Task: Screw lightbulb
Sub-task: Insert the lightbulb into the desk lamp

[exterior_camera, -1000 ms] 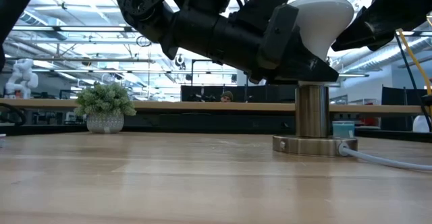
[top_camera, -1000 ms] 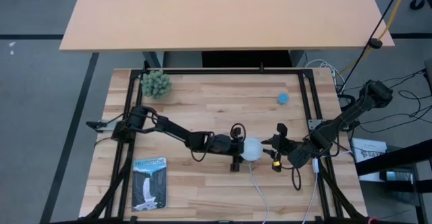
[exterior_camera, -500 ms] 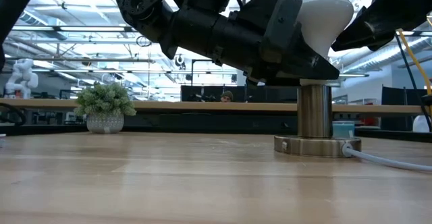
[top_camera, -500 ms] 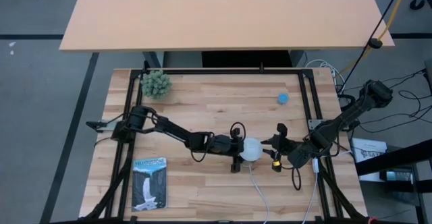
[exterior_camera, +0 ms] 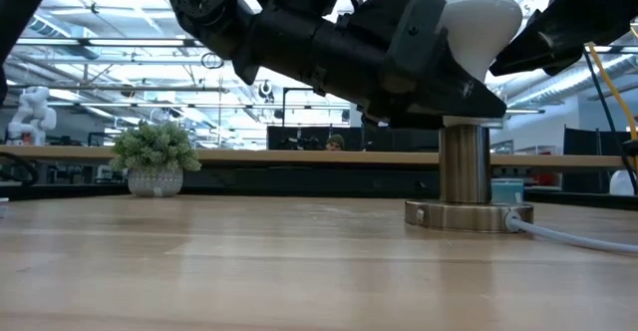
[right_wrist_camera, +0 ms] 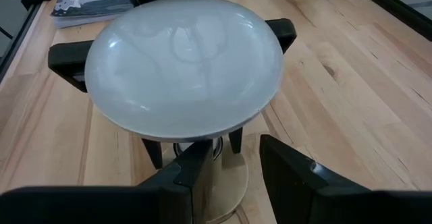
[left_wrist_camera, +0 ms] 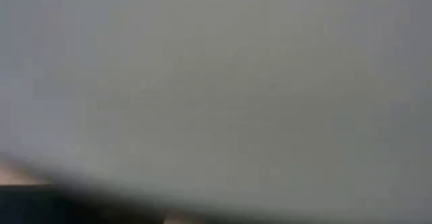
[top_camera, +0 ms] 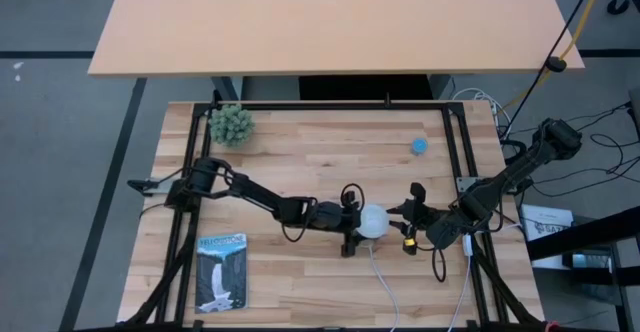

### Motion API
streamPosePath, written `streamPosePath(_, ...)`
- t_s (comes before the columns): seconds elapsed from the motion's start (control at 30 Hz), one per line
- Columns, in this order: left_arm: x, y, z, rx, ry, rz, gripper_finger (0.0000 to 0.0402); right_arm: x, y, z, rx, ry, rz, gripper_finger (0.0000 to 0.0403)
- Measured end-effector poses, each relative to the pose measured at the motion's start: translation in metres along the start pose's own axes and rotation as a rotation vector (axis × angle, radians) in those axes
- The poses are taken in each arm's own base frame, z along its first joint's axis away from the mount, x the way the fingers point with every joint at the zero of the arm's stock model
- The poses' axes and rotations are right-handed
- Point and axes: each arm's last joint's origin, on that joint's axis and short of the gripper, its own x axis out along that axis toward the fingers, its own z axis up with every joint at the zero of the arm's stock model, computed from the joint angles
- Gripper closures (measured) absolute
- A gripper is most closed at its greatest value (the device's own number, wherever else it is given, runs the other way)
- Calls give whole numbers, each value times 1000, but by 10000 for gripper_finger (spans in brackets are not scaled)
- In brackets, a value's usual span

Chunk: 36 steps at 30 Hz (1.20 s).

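Lightbulb (top_camera: 374,221) stands upright on socket (exterior_camera: 468,211); left pincer (top_camera: 352,219) straddles it, grip unclear; right pincer (right_wrist_camera: 226,173) half-open, empty, opposite.

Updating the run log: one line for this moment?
lightbulb: over socket, joint hidden | left hand: at lightbulb | right hand: beside socket

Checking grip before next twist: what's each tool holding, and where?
Left tool brackets the lightbulb at the sides of its neck, one finger each side; whether it grips cannot be told. Right tool holds nothing, fingers beside the socket.
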Motion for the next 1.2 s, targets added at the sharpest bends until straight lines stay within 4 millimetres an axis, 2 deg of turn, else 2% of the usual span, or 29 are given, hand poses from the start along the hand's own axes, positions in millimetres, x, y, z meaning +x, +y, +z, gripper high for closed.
streamPosePath(0.3,-11,4,14,21,49,15,120,0,0,0,0,0,-1,287)
streamPosePath(0.5,-16,5,2,6,69,18,120,0,0,0,0,0,0,287)
streamPosePath(0.6,-21,5,-4,-11,10,32,120,0,0,0,-1,1,-1,287)
streamPosePath(0.93,-27,-5,-7,-18,16,9,120,0,0,0,-3,2,-2,287)
streamPosePath(1.2,-27,-4,-7,-23,16,12,120,0,0,0,-2,2,-1,287)
